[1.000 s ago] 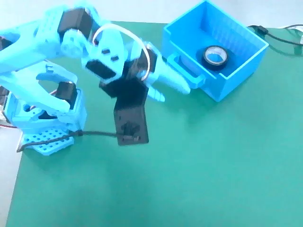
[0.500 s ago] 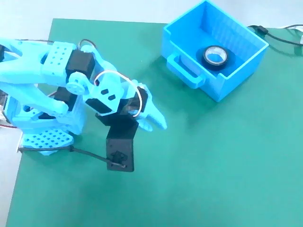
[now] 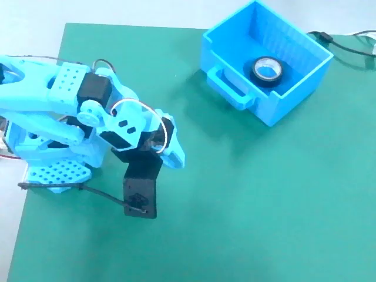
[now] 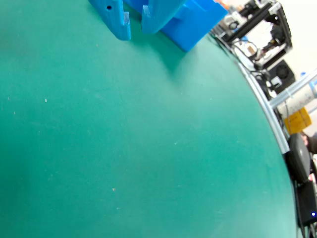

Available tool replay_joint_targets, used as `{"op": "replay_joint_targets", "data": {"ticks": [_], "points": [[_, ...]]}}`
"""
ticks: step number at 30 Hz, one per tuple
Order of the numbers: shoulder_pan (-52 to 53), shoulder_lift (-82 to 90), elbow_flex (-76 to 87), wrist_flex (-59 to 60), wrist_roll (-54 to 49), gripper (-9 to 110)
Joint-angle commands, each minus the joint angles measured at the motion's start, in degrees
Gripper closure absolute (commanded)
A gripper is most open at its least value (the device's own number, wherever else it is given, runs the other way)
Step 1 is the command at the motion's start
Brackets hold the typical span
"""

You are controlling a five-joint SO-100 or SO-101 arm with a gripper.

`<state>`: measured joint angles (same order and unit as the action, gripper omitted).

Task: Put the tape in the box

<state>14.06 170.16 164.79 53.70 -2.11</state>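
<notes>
My fingers [image 4: 135, 30] came into the wrist view from the top edge, two blue prongs standing close together with only a narrow slit between them and nothing held there. In the fixed view they [image 3: 174, 154] sat low at the end of my folded blue arm [image 3: 70, 106], over the left half of the green mat [image 3: 247, 205], well apart from the box. A black camera mount [image 3: 141, 191] hung below my wrist, with a thin dark cable [image 3: 88, 191] trailing off to the left.

Beneath my fingers the mat [image 4: 124, 148] was bare, apart from a few pale specks. Just past my fingertips in the wrist view, a corner of the box [image 4: 195, 25] showed against the top edge.

The tape [image 3: 267, 70] lay flat on the floor of the box [image 3: 288, 97], black ring up and pale core showing, near the middle of the bin. The box sat at the upper right of the mat in the fixed view, turned at an angle, its loop handle [image 3: 228, 88] facing toward my arm. A black cable [image 3: 346, 47] ran over the top right corner of the mat, to the right of the box. Off the right edge of the mat in the wrist view stood dark equipment frames [image 4: 262, 25] and a yellow label [image 4: 297, 119].
</notes>
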Motion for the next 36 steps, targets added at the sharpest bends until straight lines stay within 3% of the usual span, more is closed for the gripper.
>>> {"op": "replay_joint_targets", "data": {"ticks": [1, 16, 36], "points": [[1.58, 4.04, 2.29, 0.09, -0.79, 102], [1.67, 19.86, 8.44, 6.15, -0.79, 102], [2.11, 20.04, 8.44, 6.15, -0.53, 101]]}}
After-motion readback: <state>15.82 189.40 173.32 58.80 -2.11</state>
